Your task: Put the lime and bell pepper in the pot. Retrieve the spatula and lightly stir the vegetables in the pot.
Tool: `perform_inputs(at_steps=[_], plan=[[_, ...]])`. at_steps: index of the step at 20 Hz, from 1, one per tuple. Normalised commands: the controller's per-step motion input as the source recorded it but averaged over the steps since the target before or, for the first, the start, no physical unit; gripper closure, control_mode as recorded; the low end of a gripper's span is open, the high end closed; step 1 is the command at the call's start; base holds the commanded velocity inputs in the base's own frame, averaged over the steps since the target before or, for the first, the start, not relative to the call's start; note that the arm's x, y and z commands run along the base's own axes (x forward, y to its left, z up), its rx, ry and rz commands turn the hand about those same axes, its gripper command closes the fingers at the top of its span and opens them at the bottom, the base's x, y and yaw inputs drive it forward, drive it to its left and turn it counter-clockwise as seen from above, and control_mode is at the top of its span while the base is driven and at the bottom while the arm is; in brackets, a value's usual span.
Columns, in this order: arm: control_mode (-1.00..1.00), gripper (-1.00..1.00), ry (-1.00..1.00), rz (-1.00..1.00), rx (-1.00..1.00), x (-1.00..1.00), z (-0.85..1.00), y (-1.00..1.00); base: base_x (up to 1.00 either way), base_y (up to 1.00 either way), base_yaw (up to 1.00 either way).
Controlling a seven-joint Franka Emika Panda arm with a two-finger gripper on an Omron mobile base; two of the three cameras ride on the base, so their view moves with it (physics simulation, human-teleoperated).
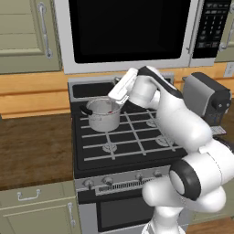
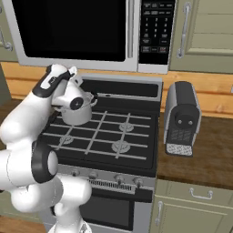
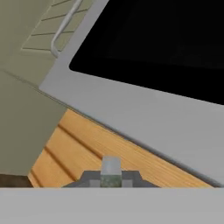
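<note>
The white arm [image 1: 192, 137] reached over the shiny steel pot [image 1: 104, 115] on the black stove [image 1: 132, 141]; its gripper [image 3: 111, 174] pinched the spatula's grey handle [image 3: 111, 167].

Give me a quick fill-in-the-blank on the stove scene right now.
1. The pot stands on the ____.
2. The appliance mounted above the stove is a ____.
3. The pot's two side handles are ____ in colour.
4. On the counter right of the stove stands a ____.

Missing words: stove; microwave; black; coffee machine
</note>
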Motion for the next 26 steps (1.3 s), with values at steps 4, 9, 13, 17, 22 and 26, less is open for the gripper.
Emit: perform_inputs(at_steps=[4, 9, 13, 17, 22, 26], plan=[[-1.00, 1.00, 0.00, 0.04, 0.10, 0.15, -0.25, 0.00, 0.00, 0.00, 0.00], [-1.00, 1.00, -0.08, 0.15, 0.02, -0.01, -0.37, 0.00, 0.00, 0.00, 0.00], [-1.00, 1.00, -0.09, 0.22, 0.03, 0.04, -0.31, 0.00, 0.00, 0.00, 0.00], [-1.00, 1.00, -0.04, 0.22, 0.01, 0.24, -0.54, 0.00, 0.00, 0.00, 0.00], [-1.00, 1.00, -0.08, 0.09, 0.08, 0.31, -0.11, -0.17, 0.00, 0.00, 0.00], [-1.00, 1.00, -0.01, 0.06, 0.18, 0.15, -0.24, 0.00, 0.00, 0.00, 0.00]])
